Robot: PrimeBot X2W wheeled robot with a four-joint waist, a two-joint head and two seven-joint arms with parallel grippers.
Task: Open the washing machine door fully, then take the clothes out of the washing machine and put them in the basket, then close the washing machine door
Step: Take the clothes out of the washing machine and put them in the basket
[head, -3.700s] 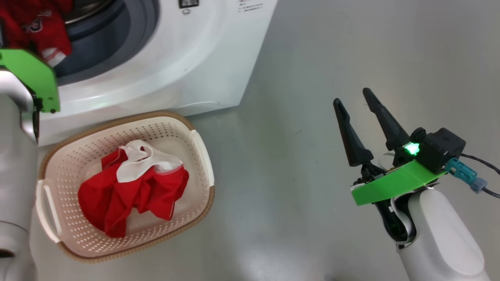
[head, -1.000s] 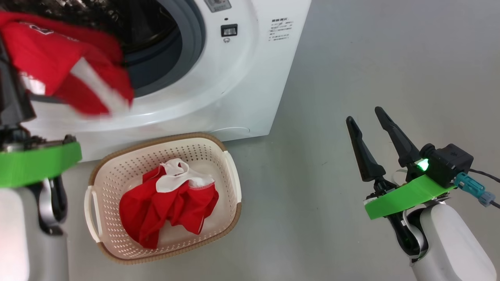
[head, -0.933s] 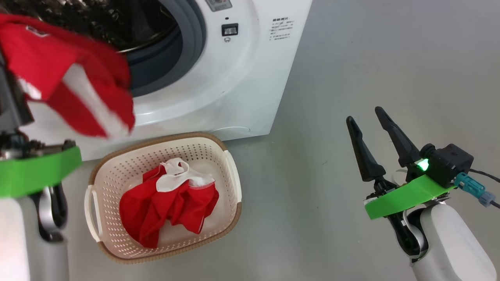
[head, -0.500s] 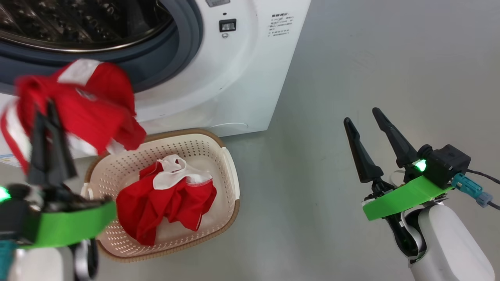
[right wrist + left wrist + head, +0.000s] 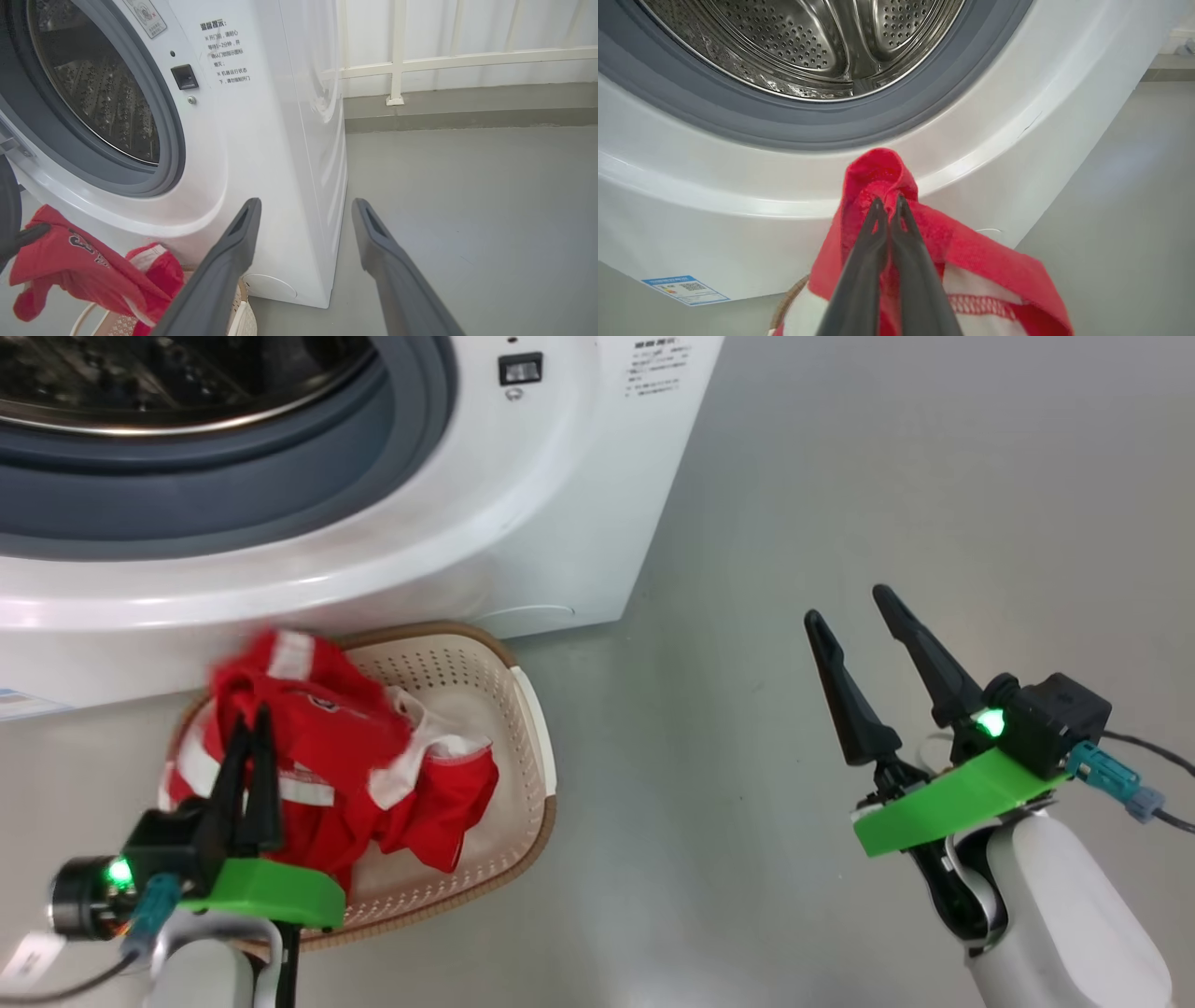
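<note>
The white washing machine [image 5: 523, 523] stands with its drum mouth [image 5: 808, 37] uncovered and bare steel inside; its door is out of view. On the floor in front sits the cream basket [image 5: 532, 737] with red clothes [image 5: 448, 793] in it. My left gripper [image 5: 250, 723] is shut on another red garment with white bands [image 5: 308, 705], which hangs over the basket's left part. In the left wrist view the fingers [image 5: 888, 200] pinch a fold of that red garment [image 5: 971, 261]. My right gripper [image 5: 845, 602] stands open with nothing in it, well to the right over bare floor.
Grey floor [image 5: 840, 457] stretches to the right of the machine. A white railing [image 5: 397, 70] and a low kerb run along the far wall. A blue label [image 5: 684, 289] is stuck low on the machine's front. A cable [image 5: 1148, 793] trails from my right wrist.
My left gripper has carried the red garment from the drum mouth to just over the basket. The head view has shifted too. The right arm has held still.
</note>
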